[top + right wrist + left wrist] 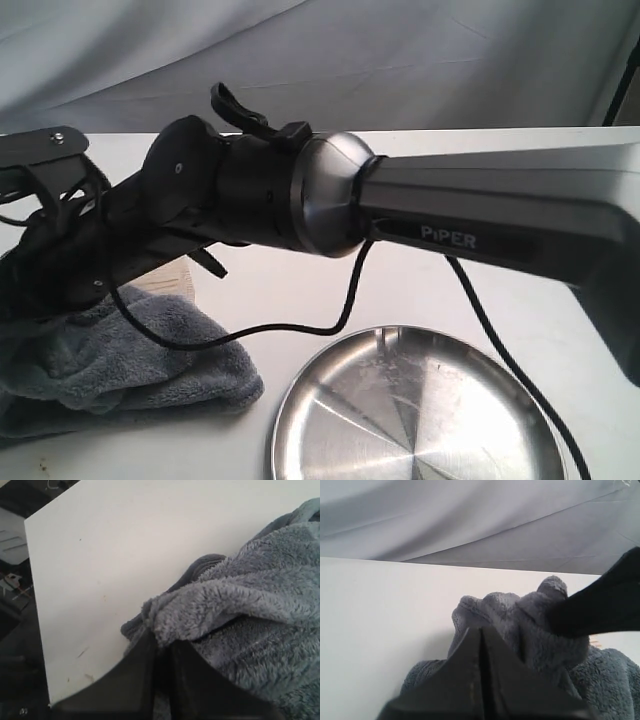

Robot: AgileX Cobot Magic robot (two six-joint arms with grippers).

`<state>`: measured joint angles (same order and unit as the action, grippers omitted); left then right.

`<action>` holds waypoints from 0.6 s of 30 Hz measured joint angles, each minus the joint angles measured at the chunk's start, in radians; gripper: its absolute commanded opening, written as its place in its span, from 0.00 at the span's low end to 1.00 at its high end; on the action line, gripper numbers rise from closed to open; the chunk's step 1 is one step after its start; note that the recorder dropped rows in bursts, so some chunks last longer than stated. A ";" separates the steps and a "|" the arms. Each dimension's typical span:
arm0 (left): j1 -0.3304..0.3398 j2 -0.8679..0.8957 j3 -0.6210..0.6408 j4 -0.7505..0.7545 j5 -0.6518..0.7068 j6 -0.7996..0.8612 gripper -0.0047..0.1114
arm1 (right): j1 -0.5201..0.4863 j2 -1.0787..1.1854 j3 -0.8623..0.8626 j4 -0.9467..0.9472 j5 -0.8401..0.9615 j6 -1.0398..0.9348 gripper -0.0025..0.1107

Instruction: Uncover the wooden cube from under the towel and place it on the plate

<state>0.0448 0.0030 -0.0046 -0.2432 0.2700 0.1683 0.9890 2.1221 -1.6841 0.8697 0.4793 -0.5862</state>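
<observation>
White surface [420, 290], pale creased backdrop cloth [400, 60] hanging behind it. We are watching from the exterior view, and the right arm [500, 200], lettered PIPER, is stretching across from right to left and filling most of the picture. A black cable [345, 300] is drooping from it over the surface.

The towel [120, 365] is lying bunched at the near left of the surface, grey-blue and plush, with part of it rising into a peak.

The right claw [159, 642] is sitting narrow, its fingers pinching a fold of the towel at their tips. The left claw [480, 630] is showing its fingers pressed together with only a thin seam between them. We are not able to tell whether any cloth is caught there. In the left wrist view, a dark part of the right arm's end is touching the towel's peak.

The wooden cube [168, 280] is showing only as a small pale tan patch with grain lines at the towel's far edge, under the arm. Its other faces are hidden from us.

The plate [420, 420] is lying on the surface to the right of the towel, near it but apart, shiny and scuffed, and well apart from the cube.
</observation>
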 measured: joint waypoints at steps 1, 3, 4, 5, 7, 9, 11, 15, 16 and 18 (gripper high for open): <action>0.000 0.000 0.000 0.000 0.000 0.000 0.04 | 0.004 0.000 0.000 0.000 0.008 -0.015 0.02; 0.000 0.000 0.000 0.000 0.000 0.000 0.04 | 0.014 0.000 0.000 0.007 0.028 -0.048 0.02; 0.000 0.000 0.000 0.000 0.000 0.000 0.04 | 0.017 0.000 0.000 0.007 0.039 -0.062 0.02; 0.000 0.000 0.000 0.000 0.000 0.000 0.04 | 0.017 0.000 0.000 0.009 0.052 -0.069 0.02; 0.000 0.000 0.000 0.000 0.000 0.000 0.04 | 0.017 0.005 0.000 0.009 0.085 -0.079 0.02; 0.000 0.000 0.000 0.000 0.000 0.000 0.04 | 0.017 0.016 0.000 0.009 0.121 -0.084 0.02; 0.000 0.000 0.000 0.000 0.000 0.000 0.04 | 0.017 0.034 0.000 0.009 0.153 -0.088 0.02; 0.000 0.000 0.000 0.000 0.000 0.000 0.04 | 0.017 0.072 0.000 0.009 0.224 -0.116 0.02; 0.000 0.000 0.000 0.000 0.000 0.000 0.04 | 0.017 0.080 0.000 0.009 0.242 -0.124 0.02; 0.000 0.000 0.000 0.000 0.000 0.000 0.04 | 0.017 0.101 0.000 0.009 0.281 -0.134 0.02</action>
<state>0.0448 0.0030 -0.0046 -0.2432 0.2700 0.1683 1.0061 2.2230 -1.6841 0.8790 0.7599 -0.7198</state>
